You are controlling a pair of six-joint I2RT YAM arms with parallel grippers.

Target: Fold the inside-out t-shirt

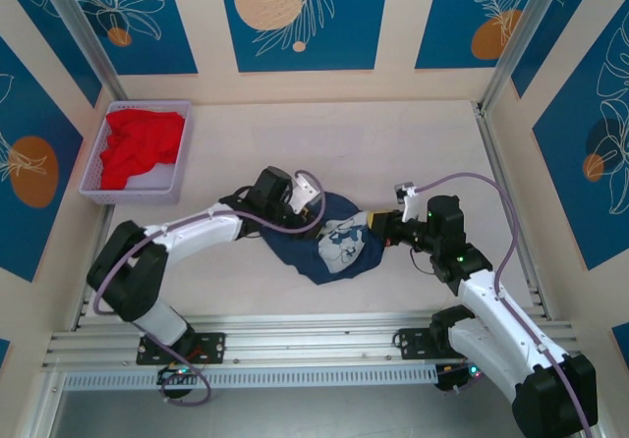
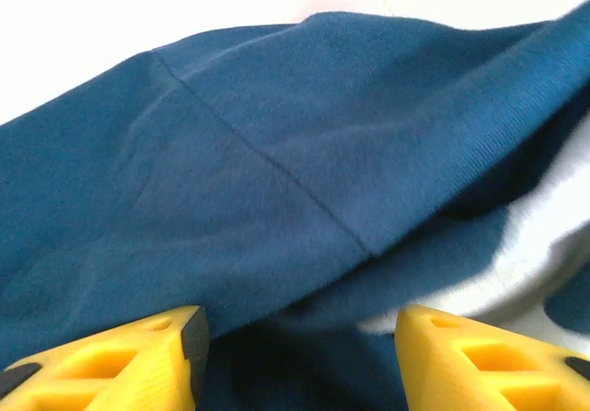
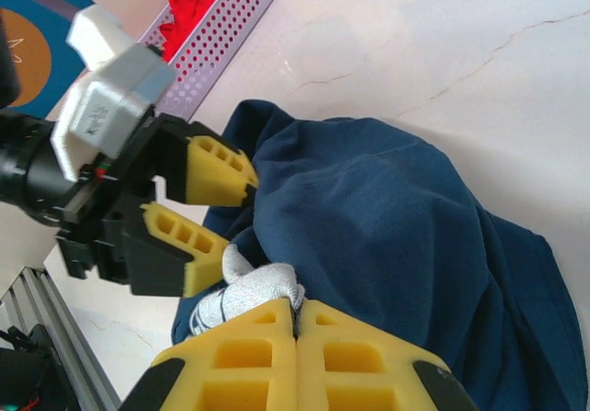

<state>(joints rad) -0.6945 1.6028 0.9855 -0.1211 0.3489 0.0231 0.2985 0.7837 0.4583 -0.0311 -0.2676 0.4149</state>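
— What has the right gripper (image 3: 297, 311) got?
— Its jaws are pressed together on a pale fold of the t-shirt (image 1: 334, 246), at the heap's right edge.
— And the left gripper (image 3: 238, 213)?
— Jaws apart at the heap's left side, tips by the cloth, nothing clamped.
— Where is the shirt?
— Bunched in the middle of the table (image 1: 413, 143). Beyond, far left, a basket (image 1: 138, 196) holds a red garment (image 1: 142, 143).

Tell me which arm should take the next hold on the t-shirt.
Left. The left fingers stand open at the navy t-shirt, free to grab. The right fingers are shut on a pale printed fold of it and are probably better kept as the anchor.
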